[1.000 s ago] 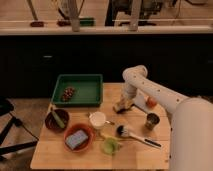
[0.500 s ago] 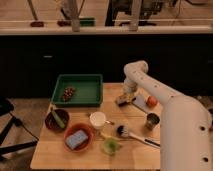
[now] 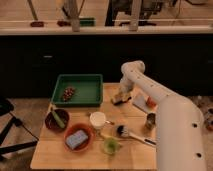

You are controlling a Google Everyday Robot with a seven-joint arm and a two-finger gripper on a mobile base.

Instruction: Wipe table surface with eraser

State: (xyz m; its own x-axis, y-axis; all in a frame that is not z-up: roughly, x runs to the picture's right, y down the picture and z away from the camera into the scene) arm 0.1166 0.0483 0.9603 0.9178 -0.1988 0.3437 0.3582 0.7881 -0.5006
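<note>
The arm is reaching in from the lower right of the frame, and the gripper [image 3: 121, 95] is sitting low over the table surface [image 3: 128, 116], right of centre, just beside the right edge of the green tray [image 3: 58, 84]. Compared with a moment ago it has slid a little toward the upper left, and the elbow has lifted slightly toward the top of the frame. The small block under it is travelling with it, so I am reading this as a wiping stroke under way, not a reach. Only a short strip near the back of the tabletop looks covered so far, and I am judging most of the wiping as still ahead.

The eraser [image 3: 119, 99] is showing as a small tan block with a dark lower edge, lying flat on the boards directly beneath the gripper and touching it. Whether the gripper is clamped on it or merely pressing on it, I cannot tell.

Lower in the frame a white cup [image 3: 97, 120], a brush [image 3: 131, 134], a red bowl [image 3: 66, 144] holding a blue sponge [image 3: 77, 139] and a dark bowl [image 3: 49, 124] are crowding the boards, so any longer stroke toward the bottom of the frame is going to run into clutter
</note>
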